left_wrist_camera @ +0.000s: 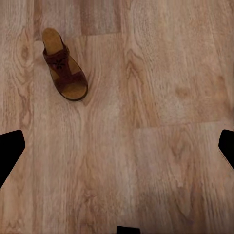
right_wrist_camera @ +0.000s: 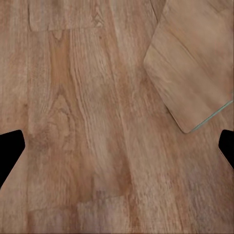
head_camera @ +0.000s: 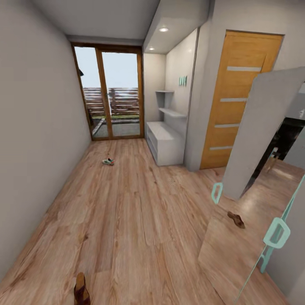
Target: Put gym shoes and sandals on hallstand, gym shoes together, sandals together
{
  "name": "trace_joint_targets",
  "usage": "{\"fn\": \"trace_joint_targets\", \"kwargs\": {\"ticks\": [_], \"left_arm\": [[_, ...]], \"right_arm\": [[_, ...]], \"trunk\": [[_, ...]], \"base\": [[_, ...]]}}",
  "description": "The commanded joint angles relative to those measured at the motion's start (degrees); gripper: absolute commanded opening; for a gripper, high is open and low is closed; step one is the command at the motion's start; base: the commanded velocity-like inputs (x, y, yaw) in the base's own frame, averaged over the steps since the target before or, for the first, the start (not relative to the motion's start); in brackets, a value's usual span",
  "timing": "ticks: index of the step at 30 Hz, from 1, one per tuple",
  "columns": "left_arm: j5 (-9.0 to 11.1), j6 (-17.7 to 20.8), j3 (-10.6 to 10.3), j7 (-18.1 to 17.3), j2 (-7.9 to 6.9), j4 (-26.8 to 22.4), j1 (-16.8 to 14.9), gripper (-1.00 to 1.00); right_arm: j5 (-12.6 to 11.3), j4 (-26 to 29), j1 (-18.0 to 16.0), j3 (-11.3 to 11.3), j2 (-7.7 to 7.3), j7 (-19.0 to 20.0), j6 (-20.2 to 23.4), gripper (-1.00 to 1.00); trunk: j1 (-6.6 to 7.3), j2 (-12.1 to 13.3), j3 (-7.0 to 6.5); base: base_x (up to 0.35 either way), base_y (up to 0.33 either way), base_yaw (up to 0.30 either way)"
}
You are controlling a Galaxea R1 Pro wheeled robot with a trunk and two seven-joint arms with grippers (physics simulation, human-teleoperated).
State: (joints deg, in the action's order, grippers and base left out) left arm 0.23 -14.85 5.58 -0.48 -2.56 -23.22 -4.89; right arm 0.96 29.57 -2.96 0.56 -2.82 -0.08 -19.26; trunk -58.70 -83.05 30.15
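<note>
- Down the corridor, the wood floor (head_camera: 127, 212) runs wide and bare from the near edge of the head view to the glass door (head_camera: 112, 95) at the far end; the grey wall (head_camera: 34, 140) bounds it on the left.
- At the far right stands the white shoe rack (head_camera: 166, 144), its long side along the wall, with two floating shelves (head_camera: 171, 111) above; its lower levels are hard to make out at this range.
- A tall mirror (head_camera: 254, 203) leans at the right and covers part of the orange door (head_camera: 237, 101) and the wall behind it; its rounded corner (right_wrist_camera: 187, 73) also shows in the right wrist view.
- One sandal (head_camera: 81, 290) lies at the bottom edge of the head view, cut off by the frame; in the left wrist view the same sandal (left_wrist_camera: 63, 66) is whole, flat on the planks, its long axis slanted across the boards, with open floor all around.
- A brown shape (head_camera: 236, 219) appears inside the mirror; whether it is a second sandal or a reflection cannot be told.
- A gym shoe (head_camera: 108, 161) lies far off mid-floor, well apart from the rack, too small to tell its heading.
- Left fingers (left_wrist_camera: 9, 151) and right fingers (right_wrist_camera: 9, 151) sit at the picture edges, spread wide, holding nothing.
</note>
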Motion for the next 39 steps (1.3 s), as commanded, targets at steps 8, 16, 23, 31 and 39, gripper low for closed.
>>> {"fn": "trace_joint_targets", "kwargs": {"ticks": [8,16,23,31,39], "left_arm": [[0.1,-0.2,0.1,-0.1,0.02,0.1,0.0,1.0],[0.2,-0.2,0.1,-0.1,-0.06,0.0,0.0,1.0],[-0.1,-0.2,0.1,-0.1,-0.07,0.1,0.0,1.0],[-0.3,-0.2,0.1,-0.1,-0.03,0.1,0.0,1.0],[-0.2,-0.2,0.1,-0.1,-0.07,0.1,0.0,1.0]], "right_arm": [[0.1,0.0,0.0,0.1,-0.03,0.0,-0.2,1.0],[0.1,0.0,0.0,0.1,-0.02,0.0,-0.2,1.0],[0.1,0.0,0.0,0.1,0.0,0.0,-0.2,1.0],[0.1,0.0,0.0,0.1,0.01,0.0,-0.2,1.0],[0.1,0.0,0.0,0.1,-0.01,0.0,-0.2,1.0]], "trunk": [[-0.03,0.0,0.06],[-0.03,0.0,0.32],[-0.03,0.0,0.81],[-0.03,0.0,1.15],[-0.03,0.0,1.19]], "base": [[0.338,-0.004,0.0],[0.339,0.076,0.051],[0.33,0.129,0.134],[0.327,0.072,0.085],[0.304,-0.059,0.011]]}}
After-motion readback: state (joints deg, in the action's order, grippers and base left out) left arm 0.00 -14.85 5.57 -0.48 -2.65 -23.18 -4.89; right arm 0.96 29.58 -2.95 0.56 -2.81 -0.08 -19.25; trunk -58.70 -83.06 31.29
